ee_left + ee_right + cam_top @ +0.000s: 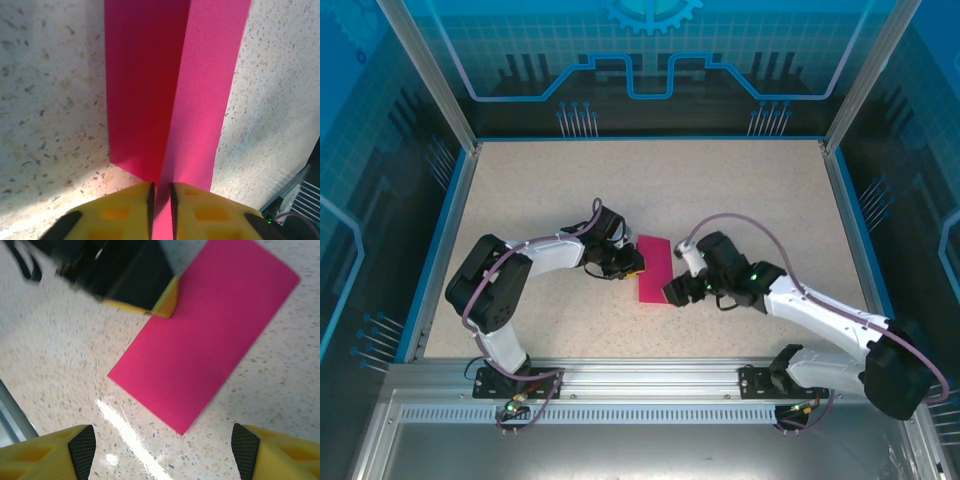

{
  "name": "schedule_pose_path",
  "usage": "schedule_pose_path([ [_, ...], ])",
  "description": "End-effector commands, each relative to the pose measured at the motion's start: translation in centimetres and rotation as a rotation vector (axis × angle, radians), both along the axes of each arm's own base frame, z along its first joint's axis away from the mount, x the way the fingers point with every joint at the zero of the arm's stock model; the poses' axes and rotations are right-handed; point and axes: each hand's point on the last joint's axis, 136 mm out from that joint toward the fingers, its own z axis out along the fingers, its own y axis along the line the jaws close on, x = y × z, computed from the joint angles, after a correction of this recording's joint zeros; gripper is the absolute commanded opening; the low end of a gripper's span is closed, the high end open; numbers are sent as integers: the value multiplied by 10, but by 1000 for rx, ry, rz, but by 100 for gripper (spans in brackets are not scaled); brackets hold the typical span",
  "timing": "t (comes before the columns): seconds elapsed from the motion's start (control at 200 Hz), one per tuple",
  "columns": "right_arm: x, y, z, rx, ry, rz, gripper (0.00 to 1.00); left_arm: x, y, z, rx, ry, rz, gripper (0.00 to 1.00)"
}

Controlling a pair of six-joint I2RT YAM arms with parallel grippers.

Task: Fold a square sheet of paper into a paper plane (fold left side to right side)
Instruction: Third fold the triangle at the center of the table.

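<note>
We see our left pincer (161,202) clenched on the paper (210,90), apparently its raised edge; right pincer (162,440) gapes near it.

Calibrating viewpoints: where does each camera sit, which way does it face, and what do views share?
Top external: above and behind, looking down on the table; left arm and right arm show.
Left wrist: on the left arm, looking along the left fingers, pinched on the pink paper.
Right wrist: on the right arm, looking down at the paper; right fingers spread at bottom corners.
Shared: all see the paper; right wrist also catches left fingers.
</note>
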Motion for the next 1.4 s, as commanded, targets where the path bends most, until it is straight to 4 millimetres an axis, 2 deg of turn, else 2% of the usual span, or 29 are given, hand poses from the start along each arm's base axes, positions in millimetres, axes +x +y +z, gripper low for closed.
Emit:
schedule_pose_path([
  [0.0, 3, 11, -3, -108, -263, 87, 76, -4, 0, -3, -13, 26, -6, 12],
  [0.155, -14, 36, -21, -188, -434, 237, 77, -5, -1, 1, -22, 23, -7, 5],
  [0.46, -7, 64, -43, -272, -467, 317, 78, -5, -4, 4, -47, 30, -11, 1],
  [0.65, 6, 75, -46, -285, -474, 284, 75, -6, -5, 5, -51, 32, -15, 1],
  [0.78, 11, 79, -48, -269, -444, 266, 58, -7, -4, 6, -50, 30, -18, 0],
  [0.96, 3, 79, -51, -245, -381, 292, 23, -8, -2, 4, -36, 28, -24, 1],
  [1.065, -3, 76, -52, -220, -326, 309, 9, -7, -2, 5, -30, 23, -34, 7],
  [1.165, -9, 73, -52, -169, -235, 318, 0, -8, 2, 12, -13, 5, -53, 20],
  [1.261, -13, 71, -50, -111, -151, 332, 0, -7, 11, 21, 2, -16, -55, 36],
  [1.311, -13, 70, -48, -80, -108, 338, 0, -5, 16, 27, 3, -31, -49, 40],
  [1.391, -15, 72, -46, -27, -39, 347, 0, -1, 23, 36, 6, -57, -40, 40],
])
